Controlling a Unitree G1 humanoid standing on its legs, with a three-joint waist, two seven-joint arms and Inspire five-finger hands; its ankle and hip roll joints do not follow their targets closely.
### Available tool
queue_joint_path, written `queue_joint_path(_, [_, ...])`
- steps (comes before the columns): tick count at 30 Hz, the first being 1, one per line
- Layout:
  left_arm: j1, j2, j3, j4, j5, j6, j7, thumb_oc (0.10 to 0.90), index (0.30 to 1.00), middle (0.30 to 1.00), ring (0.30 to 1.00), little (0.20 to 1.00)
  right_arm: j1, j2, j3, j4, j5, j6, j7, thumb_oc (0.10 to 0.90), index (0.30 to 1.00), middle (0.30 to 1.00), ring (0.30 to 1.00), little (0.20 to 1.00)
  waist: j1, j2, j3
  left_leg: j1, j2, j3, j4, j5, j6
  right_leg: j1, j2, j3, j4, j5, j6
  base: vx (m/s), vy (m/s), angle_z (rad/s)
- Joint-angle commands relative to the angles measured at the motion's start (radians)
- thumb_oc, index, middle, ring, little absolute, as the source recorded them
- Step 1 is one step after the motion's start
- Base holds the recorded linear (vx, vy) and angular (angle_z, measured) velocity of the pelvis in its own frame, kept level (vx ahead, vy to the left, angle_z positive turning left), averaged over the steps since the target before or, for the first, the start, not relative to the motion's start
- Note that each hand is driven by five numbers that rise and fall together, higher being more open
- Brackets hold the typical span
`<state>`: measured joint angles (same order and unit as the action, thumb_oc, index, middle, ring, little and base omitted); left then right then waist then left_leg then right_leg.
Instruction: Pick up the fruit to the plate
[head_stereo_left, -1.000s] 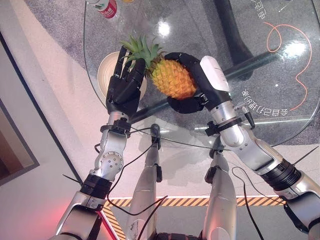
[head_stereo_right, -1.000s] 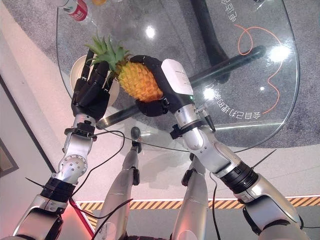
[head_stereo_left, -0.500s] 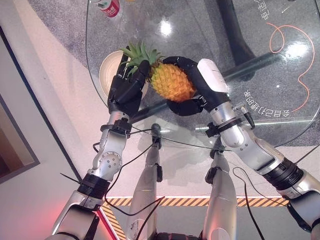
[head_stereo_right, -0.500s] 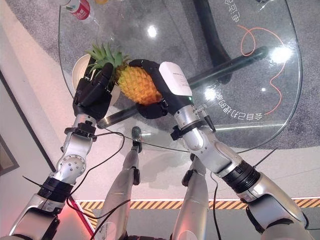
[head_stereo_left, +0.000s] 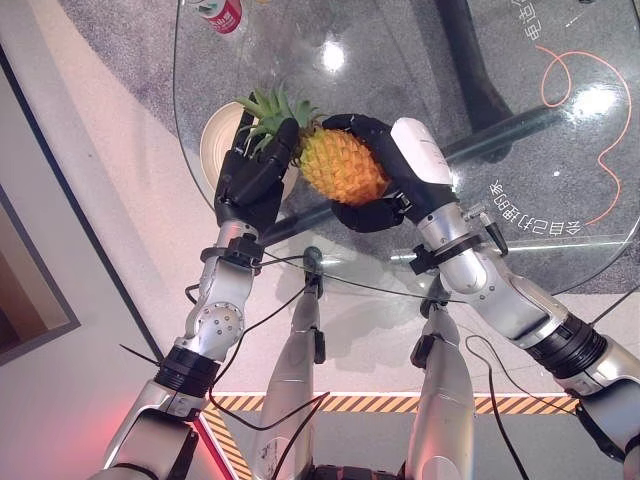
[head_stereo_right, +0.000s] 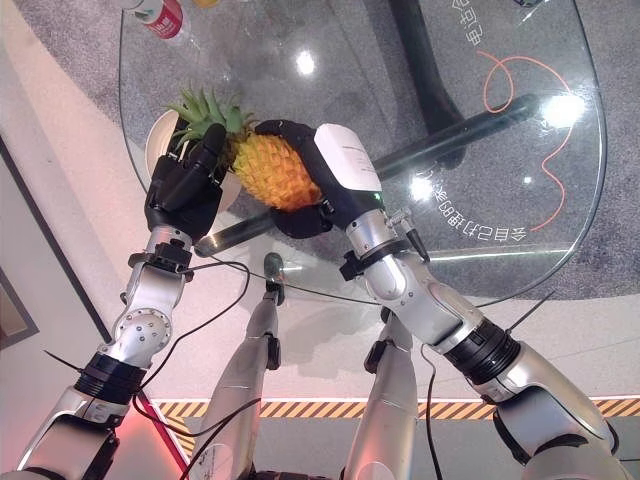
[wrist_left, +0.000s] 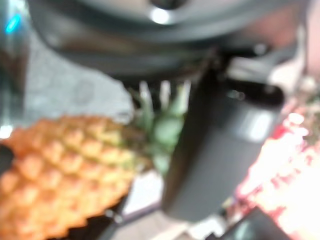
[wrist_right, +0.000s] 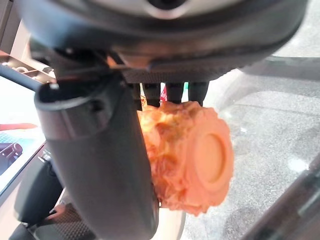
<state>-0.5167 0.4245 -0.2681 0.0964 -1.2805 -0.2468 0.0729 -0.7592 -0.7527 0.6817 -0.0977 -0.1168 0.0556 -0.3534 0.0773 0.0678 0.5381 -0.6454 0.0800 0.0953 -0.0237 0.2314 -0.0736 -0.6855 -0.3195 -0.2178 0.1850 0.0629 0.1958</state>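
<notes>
Curled round the orange body of the pineapple, the right hand is seen with fingers wrapped over the far side of the fruit and the thumb closed under its near side, so that the fruit is gripped and held above the glass table. From the right wrist view the flat butt end of the fruit is shown past the thumb, with the fingers closed over the top of it. The pineapple is carried nearly level, its long axis running from about 10 o'clock to 4 o'clock: the green crown is pointed toward 10 o'clock and the butt end toward 4 o'clock, into the right palm. At the crown end the left hand is raised, its fingers bent up against the leaves and the top of the fruit; whether the leaves are actually clasped cannot be told. A pale plate is seen on the table at 9 o'clock from the fruit, partly covered by the left hand and the crown. A clear bottle with a red label stands at 11 o'clock, well apart, near the table's far edge.
</notes>
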Motion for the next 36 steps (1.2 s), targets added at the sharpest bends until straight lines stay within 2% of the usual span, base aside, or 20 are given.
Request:
queue_joint_path(1, [-0.088,0.039,-0.038,-0.171,0.054,-0.048,-0.060,0.174,0.364,0.364,0.364,0.274,-0.175,-0.021,0.048,-0.248,0.003,-0.112,0.003,0.100,0.300,0.300,0.300,0.200,0.000,0.016,-0.018,0.042,0.049,-0.021,0.048,-0.064,-0.050,0.038,-0.042,-0.037,-0.077,0.127,0.044,0.00,0.000,0.00])
queue_joint_path(2, [-0.086,0.042,-0.041,-0.176,0.055,-0.055,-0.069,0.100,0.300,0.300,0.300,0.200,-0.171,-0.021,0.050,-0.247,0.003,-0.113,0.004,0.100,0.300,0.300,0.300,0.200,0.002,0.016,-0.018,0.050,0.050,-0.020,0.046,-0.068,-0.051,0.045,-0.041,-0.038,-0.076,0.122,0.044,0.00,0.000,0.00])
queue_joint_path(6, [-0.091,0.050,-0.043,-0.178,0.077,-0.074,-0.079,0.100,0.300,0.300,0.300,0.200,-0.171,-0.022,0.054,-0.244,0.004,-0.116,-0.002,0.100,0.300,0.300,0.300,0.200,0.002,0.013,-0.018,0.050,0.051,-0.021,0.049,-0.069,-0.051,0.048,-0.042,-0.041,-0.076,0.122,0.044,0.00,0.000,0.00])
queue_joint_path(17, [-0.096,0.051,-0.046,-0.178,0.053,-0.068,-0.119,0.100,0.300,0.300,0.300,0.200,-0.165,-0.020,0.042,-0.242,0.001,-0.128,0.000,0.100,0.300,0.300,0.300,0.200,-0.002,0.009,-0.018,0.049,0.052,-0.025,0.053,-0.072,-0.050,0.044,-0.039,-0.037,-0.070,0.119,0.042,0.00,0.000,0.00])
queue_joint_path(35, [-0.093,0.045,-0.039,-0.182,0.032,-0.074,-0.139,0.100,0.300,0.300,0.300,0.200,-0.160,-0.022,0.028,-0.241,-0.008,-0.112,-0.020,0.100,0.300,0.300,0.300,0.200,-0.004,0.009,-0.018,0.042,0.049,-0.023,0.050,-0.066,-0.048,0.039,-0.041,-0.035,-0.078,0.128,0.042,0.00,0.000,0.00])
queue_joint_path(36, [-0.094,0.044,-0.039,-0.180,0.031,-0.079,-0.138,0.100,0.300,0.300,0.300,0.200,-0.161,-0.020,0.029,-0.237,-0.005,-0.111,-0.026,0.152,0.345,0.345,0.345,0.252,-0.004,0.010,-0.018,0.042,0.048,-0.023,0.049,-0.066,-0.047,0.040,-0.040,-0.035,-0.080,0.128,0.042,0.00,0.000,0.00])
